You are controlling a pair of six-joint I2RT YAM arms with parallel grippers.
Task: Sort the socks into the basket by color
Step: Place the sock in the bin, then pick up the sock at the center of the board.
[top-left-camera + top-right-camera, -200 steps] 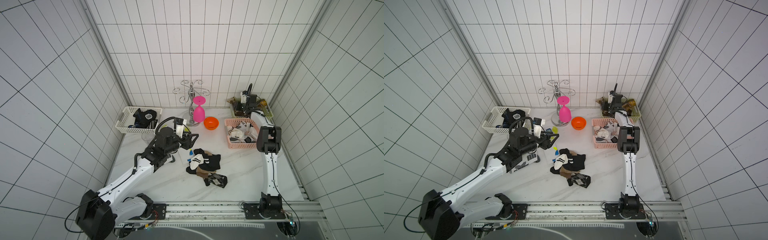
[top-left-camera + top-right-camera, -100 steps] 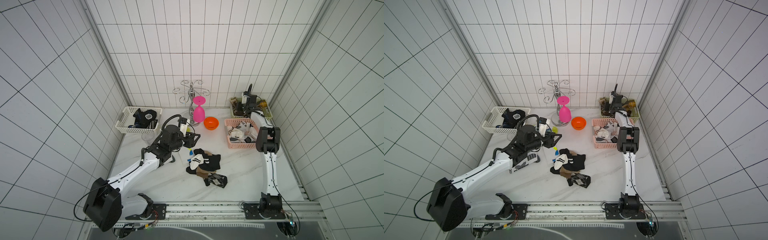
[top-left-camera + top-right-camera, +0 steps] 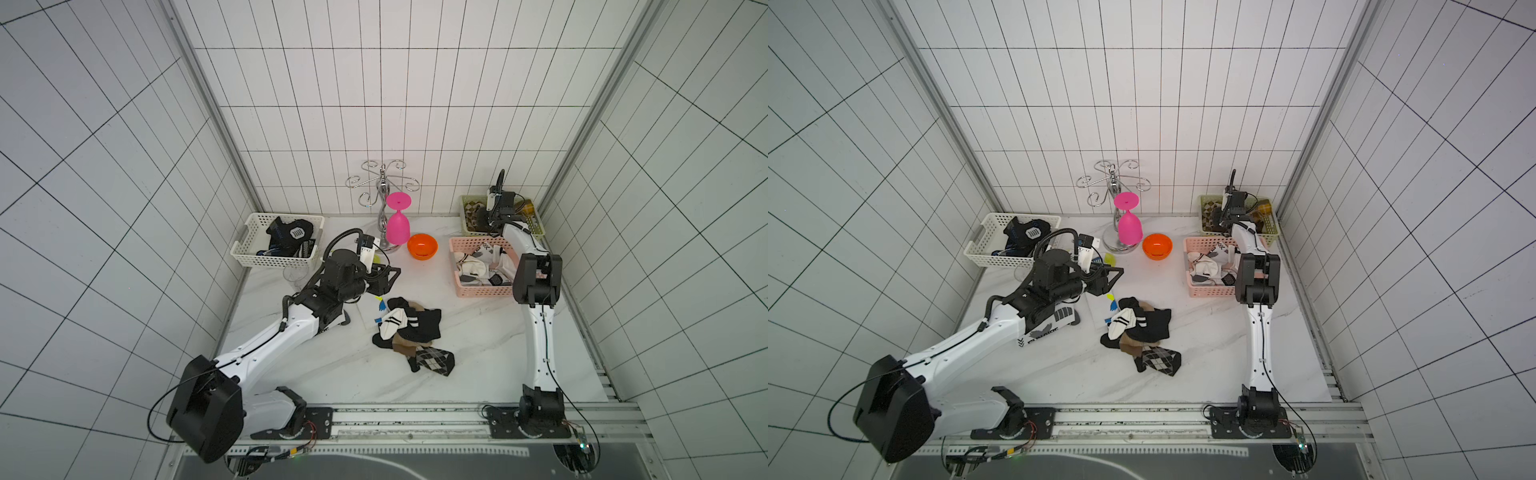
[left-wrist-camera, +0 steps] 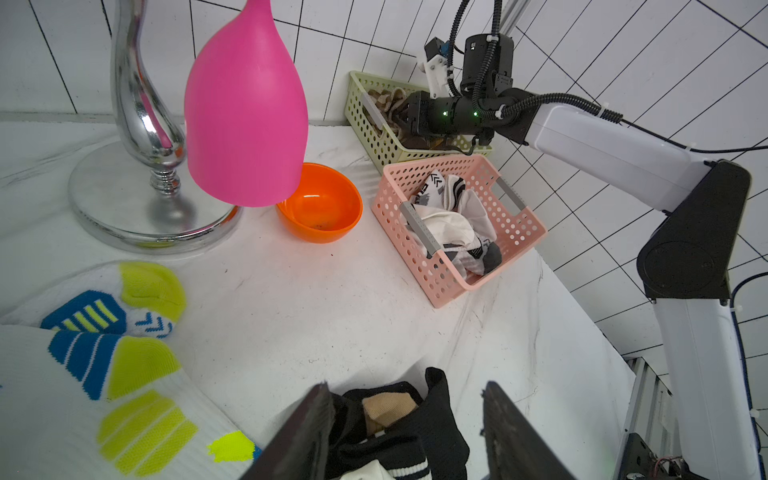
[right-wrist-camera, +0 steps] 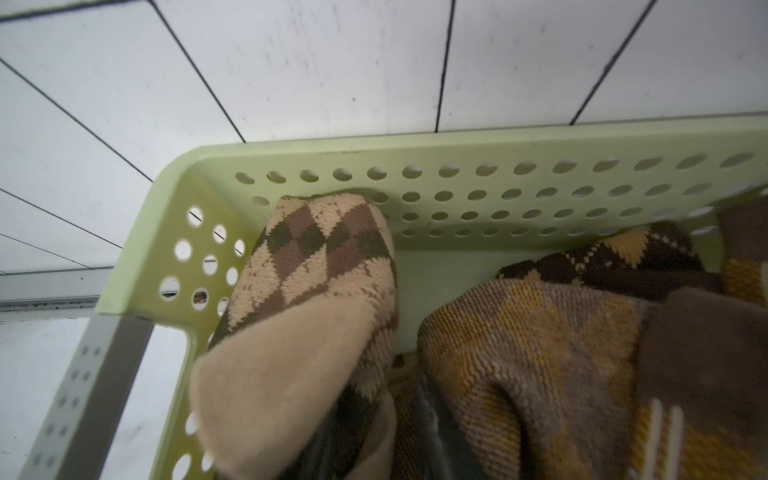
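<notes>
tan argyle sock [image 5: 316, 291], pale green basket [image 5: 498, 153], orange bowl [image 4: 320, 208].

Both top views look steeply down on the whole white marble table [image 3: 478, 332]. The left wrist view looks low across it; the right wrist view sits close inside a pale-green perforated basket [image 5: 457, 158].

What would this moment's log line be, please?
left claw: open near mixed fabric sock pile | right claw: in green perforated plastic basket with brown argyle socks

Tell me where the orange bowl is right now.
In both top views the orange bowl sits at the back of the table, between the pink glass and the pink basket.
</notes>
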